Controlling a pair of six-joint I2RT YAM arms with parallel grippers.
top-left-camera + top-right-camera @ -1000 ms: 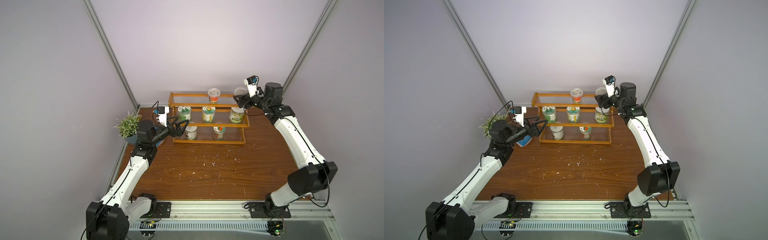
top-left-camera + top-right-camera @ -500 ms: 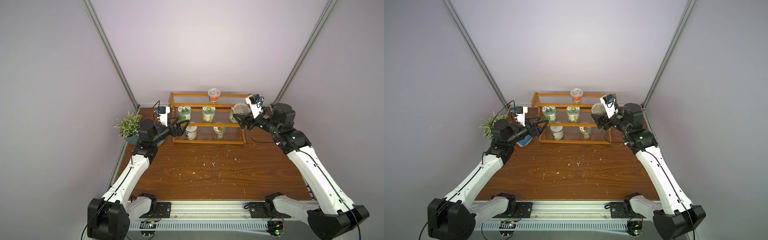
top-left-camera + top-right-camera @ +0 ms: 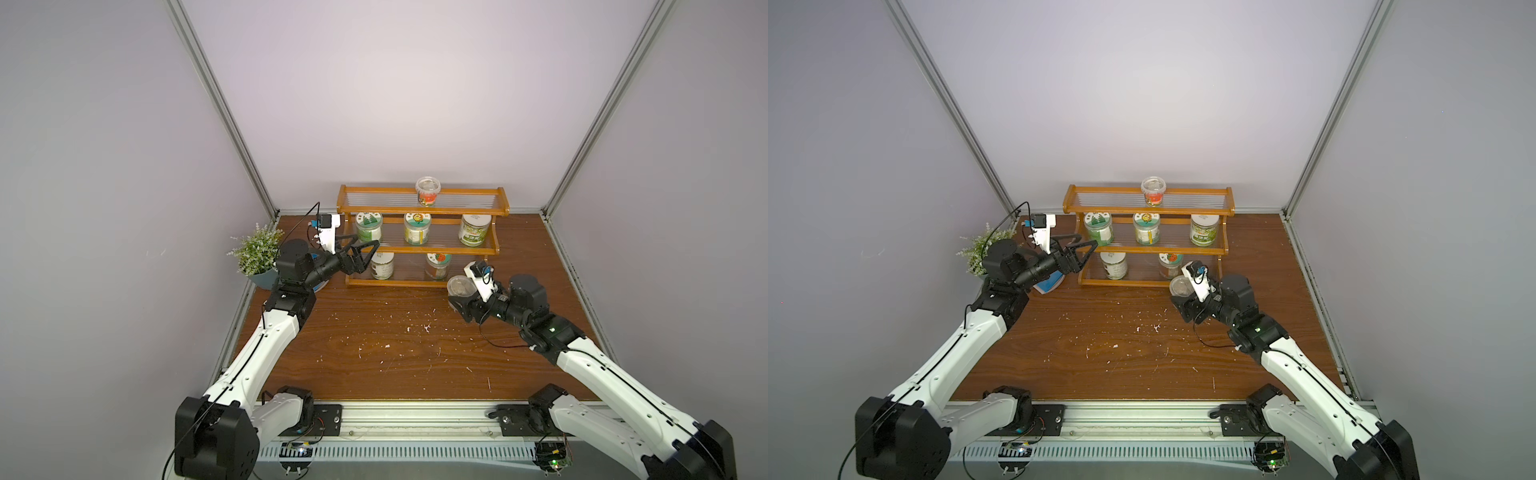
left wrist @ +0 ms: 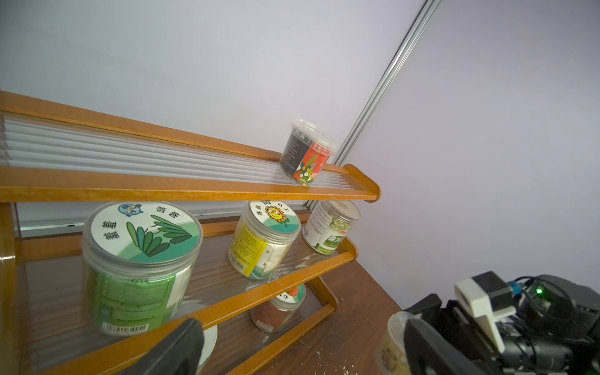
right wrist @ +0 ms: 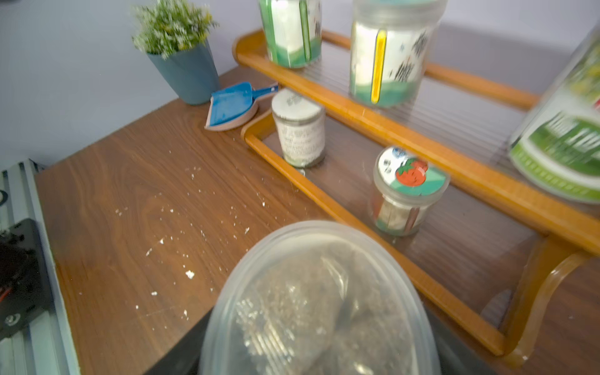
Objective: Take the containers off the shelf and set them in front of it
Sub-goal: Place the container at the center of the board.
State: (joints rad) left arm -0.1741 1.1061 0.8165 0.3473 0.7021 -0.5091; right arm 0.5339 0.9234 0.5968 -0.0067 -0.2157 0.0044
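The orange-brown shelf stands at the back of the table in both top views. Its top tier holds a clear-lidded cup. Three jars stand on the middle tier and two on the bottom one. My right gripper is shut on another clear-lidded cup, well above the table in front of the shelf's right end. That cup fills the lower middle of the right wrist view. My left gripper hangs open and empty at the shelf's left end, level with the green-lidded jar.
A blue-grey plant pot stands at the back left, with a blue dustpan beside it near the shelf's left foot. White crumbs are scattered over the wooden table. A metal rail runs along the front edge.
My right arm has carried the clear-lidded cup from the right end of the top tier down and forward to in front of the shelf. The left arm has barely moved.
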